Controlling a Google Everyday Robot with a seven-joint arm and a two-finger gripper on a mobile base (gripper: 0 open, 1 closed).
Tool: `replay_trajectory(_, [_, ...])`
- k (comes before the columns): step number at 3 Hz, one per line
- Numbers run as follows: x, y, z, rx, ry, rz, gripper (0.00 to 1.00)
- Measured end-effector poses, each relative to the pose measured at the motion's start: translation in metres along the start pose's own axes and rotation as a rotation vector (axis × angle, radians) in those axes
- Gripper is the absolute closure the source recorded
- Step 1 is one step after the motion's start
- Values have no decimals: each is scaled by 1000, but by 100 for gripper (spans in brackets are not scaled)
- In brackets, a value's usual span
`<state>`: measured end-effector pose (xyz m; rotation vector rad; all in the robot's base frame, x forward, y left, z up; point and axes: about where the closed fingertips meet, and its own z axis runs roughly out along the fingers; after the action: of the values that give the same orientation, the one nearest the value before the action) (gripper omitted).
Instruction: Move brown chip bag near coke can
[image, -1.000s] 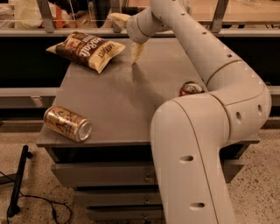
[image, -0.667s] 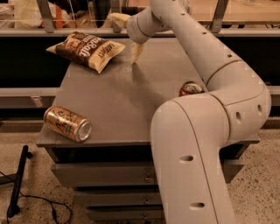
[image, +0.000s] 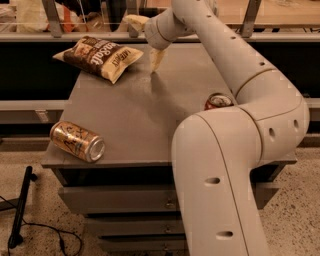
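I read warm, fairly dim indoor light coming from above. The gripper (image: 156, 61) hangs over the far part of the table (image: 125, 130) and throws a soft shadow onto the surface nearer to me. The arm (image: 235, 165) is the brightest area. The gold can (image: 77, 141) carries a small highlight on its rim; below the table, deep shade

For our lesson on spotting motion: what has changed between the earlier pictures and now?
Nothing visibly changed. The end effector is at the far side of the table, just right of the brown chip bag and apart from it. The coke can and gold can are where they were.
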<state>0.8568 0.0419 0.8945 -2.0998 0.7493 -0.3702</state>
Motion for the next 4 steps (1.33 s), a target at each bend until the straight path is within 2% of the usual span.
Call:
replay_trajectory(1, [20,-13,-1,56,70,37,0])
replay_trajectory(2, [55,-32,-6,149,188,106,0])
replay_trajectory(3, [66,-39,-7,184,230,138,0])
replay_trajectory(4, [52,-39,0,185,186,150,0])
